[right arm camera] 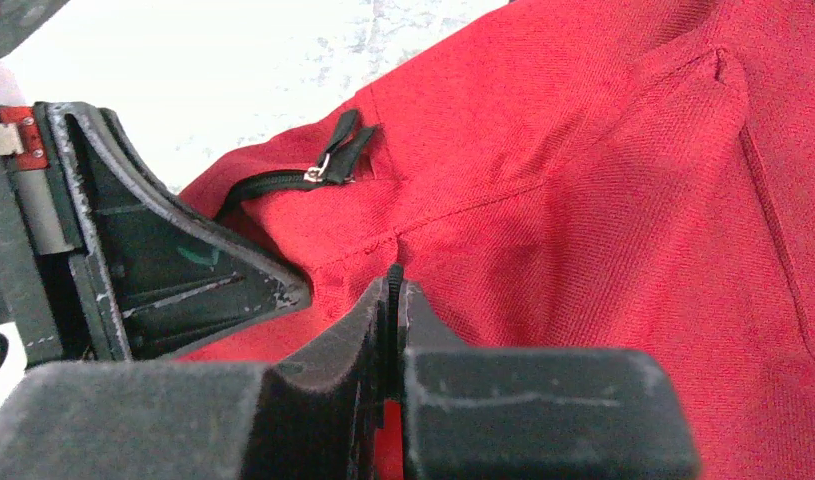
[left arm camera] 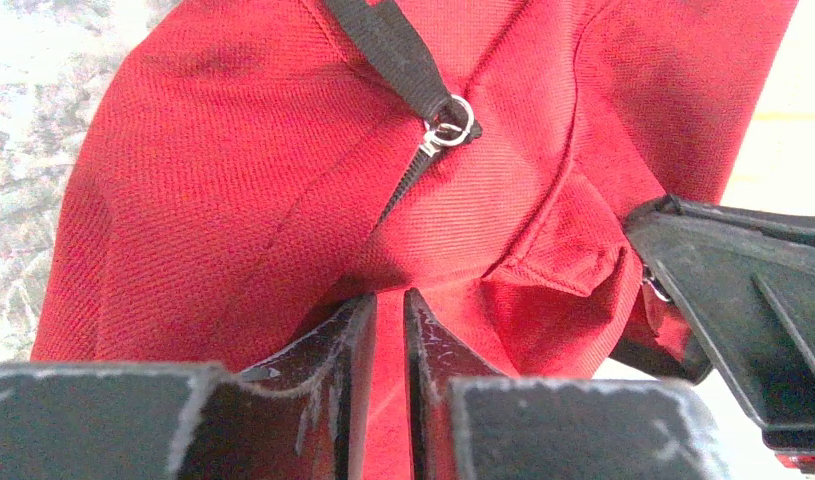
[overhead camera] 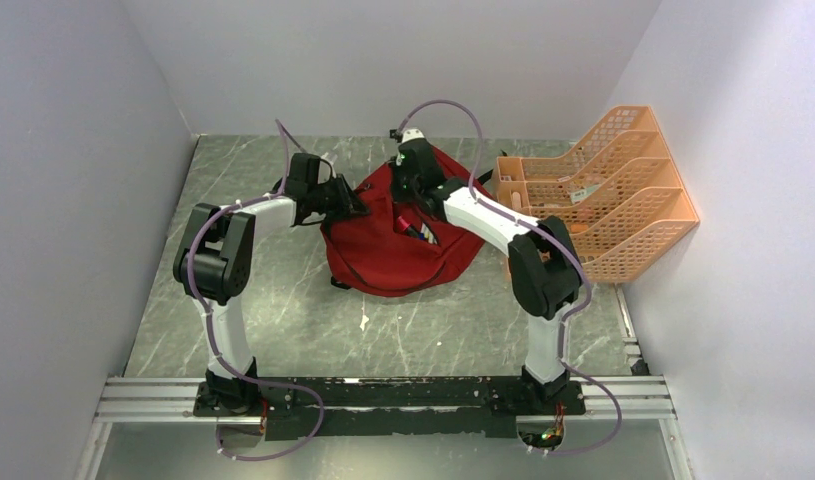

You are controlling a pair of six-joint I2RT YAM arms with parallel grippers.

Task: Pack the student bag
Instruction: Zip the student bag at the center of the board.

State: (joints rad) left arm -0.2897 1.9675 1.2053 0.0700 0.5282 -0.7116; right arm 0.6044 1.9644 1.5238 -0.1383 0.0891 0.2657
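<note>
- 2 arms reach up from the bottom edge of the top view, across the grey table point(overhead camera: 283, 320), to the student bag point(overhead camera: 383, 260), which lies slumped at the centre of the frame.
- The left gripper point(left arm camera: 388, 305) has its fingers nearly together, not yet closed, over the red fabric at the bag's left edge.
- The right gripper point(right arm camera: 393, 285) has its fingers pressed together at a seam on the bag's upper side. It seems to hold a black zipper pull tab there.
- Between the 2 grippers the bag's mouth gapes, and a few colourful items point(overhead camera: 420, 232) show inside. A zipper pull point(left arm camera: 448, 125) hangs free just beyond the left fingers.
- An orange file organizer point(overhead camera: 603, 190) stands at the right of the frame, just beside the bag. Its contents are too small to tell.
- Some packing looks done. The bag is not yet zipped, and loading anything left seems to remain too.
</note>
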